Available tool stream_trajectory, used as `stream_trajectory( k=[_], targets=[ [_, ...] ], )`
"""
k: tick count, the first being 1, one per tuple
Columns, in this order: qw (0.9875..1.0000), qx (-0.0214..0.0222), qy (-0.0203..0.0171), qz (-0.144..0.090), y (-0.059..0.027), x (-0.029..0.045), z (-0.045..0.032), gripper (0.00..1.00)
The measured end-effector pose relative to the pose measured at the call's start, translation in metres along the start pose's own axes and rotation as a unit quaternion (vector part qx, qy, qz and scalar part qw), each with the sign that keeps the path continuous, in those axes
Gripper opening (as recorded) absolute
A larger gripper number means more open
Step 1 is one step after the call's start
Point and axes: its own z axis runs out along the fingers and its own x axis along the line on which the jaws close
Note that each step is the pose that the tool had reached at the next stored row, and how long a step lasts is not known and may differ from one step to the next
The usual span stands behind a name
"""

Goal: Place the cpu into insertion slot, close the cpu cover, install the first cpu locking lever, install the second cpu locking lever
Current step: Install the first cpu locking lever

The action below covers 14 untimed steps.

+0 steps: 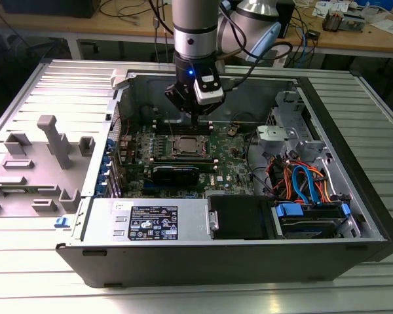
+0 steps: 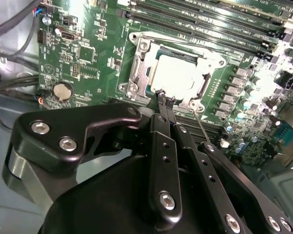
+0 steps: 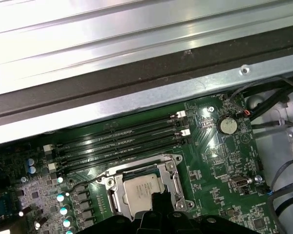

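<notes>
Ribbed metal table (image 1: 26,275), opened computer case (image 1: 203,258): the cpu (image 2: 178,78) lies flat, silver top up, square with no long axis. It sits in the insertion slot (image 1: 172,148) under the apparently lowered cpu cover (image 2: 211,62), just beyond the gripper (image 2: 166,97), whose jaws are pressed together. The levers look to be the step in hand, and the thin locking lever (image 2: 201,129) beside the jaws calls for a fine catch.
</notes>
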Motion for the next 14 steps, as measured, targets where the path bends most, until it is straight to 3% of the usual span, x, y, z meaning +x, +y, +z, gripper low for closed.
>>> stream_trajectory(
  k=[3, 5, 11, 14],
  targets=[
    [1.0, -0.0095, 0.0024, -0.002, -0.0014, 0.0056, -0.0002, 0.11],
    [0.9999, -0.0131, 0.0037, -0.002, -0.0015, 0.0062, 0.0, 0.11],
    [0.9999, -0.0138, 0.004, -0.006, -0.0024, 0.0089, -0.0002, 0.11],
    [0.9996, -0.0149, 0.0044, -0.024, -0.0026, 0.0099, -0.0001, 0.11]
  ],
)
